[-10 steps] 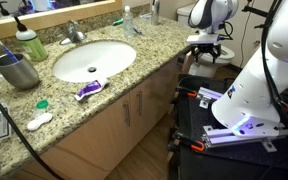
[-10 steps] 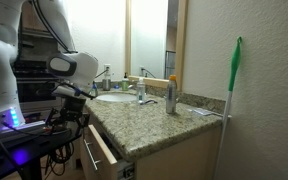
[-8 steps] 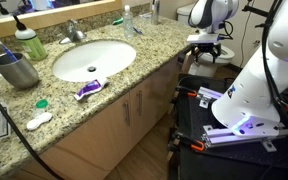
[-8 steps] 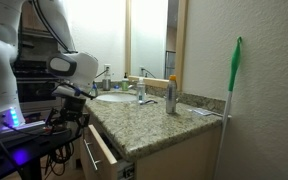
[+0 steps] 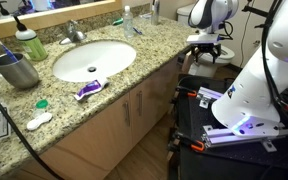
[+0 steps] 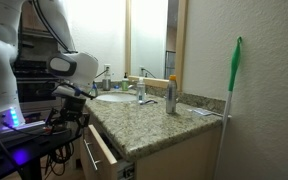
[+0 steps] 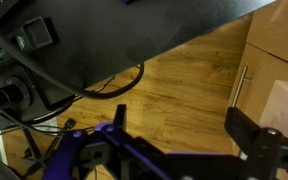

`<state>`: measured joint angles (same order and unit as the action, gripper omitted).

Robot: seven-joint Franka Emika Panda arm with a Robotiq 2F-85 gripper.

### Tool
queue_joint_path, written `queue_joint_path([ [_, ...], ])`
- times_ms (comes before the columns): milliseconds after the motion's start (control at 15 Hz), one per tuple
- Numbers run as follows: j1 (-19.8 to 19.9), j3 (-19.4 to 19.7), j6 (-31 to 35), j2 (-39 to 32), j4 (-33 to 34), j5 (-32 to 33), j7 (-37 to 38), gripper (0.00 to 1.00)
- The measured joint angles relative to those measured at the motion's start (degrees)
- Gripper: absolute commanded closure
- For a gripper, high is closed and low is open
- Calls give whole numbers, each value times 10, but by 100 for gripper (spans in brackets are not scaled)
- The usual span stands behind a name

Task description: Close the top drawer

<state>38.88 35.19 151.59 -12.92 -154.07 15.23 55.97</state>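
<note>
In the wrist view, the gripper (image 7: 179, 150) hangs over a wood floor (image 7: 174, 85). Its dark fingers (image 7: 249, 135) are spread wide with nothing between them. At 2 o'clock from them is a tan cabinet door (image 7: 279, 40) with a slim handle (image 7: 239, 85).

In an exterior view, the top drawer (image 6: 106, 150) is nearest the camera, at 6 o'clock in the frame. It is pulled well out from under the granite countertop (image 6: 149, 120), so its side wall shows. The gripper (image 6: 74, 100) sits at 11 o'clock from the drawer, just beside the counter's edge and apart from the drawer. Farther along the counter stand a slim bottle (image 6: 171, 93) and the faucet (image 6: 139, 92). A green-handled brush (image 6: 234, 75) leans on the wall at 3 o'clock.

In an exterior view from the sink end, a white contact lens case and its green cap (image 5: 88, 90) lie closest. The sink (image 5: 94, 60) comes next, and the parted gripper (image 5: 206, 48) is beside the counter's front edge at 2 o'clock.
</note>
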Motion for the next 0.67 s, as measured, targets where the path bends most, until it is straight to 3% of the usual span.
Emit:
queue_joint_path([
  [200, 0, 0, -1, 0, 0, 0, -2, 0],
  [533, -22, 21, -2, -1, 1, 4, -158, 0],
  [667, -35, 28, -2, -1, 1, 6, -180, 0],
])
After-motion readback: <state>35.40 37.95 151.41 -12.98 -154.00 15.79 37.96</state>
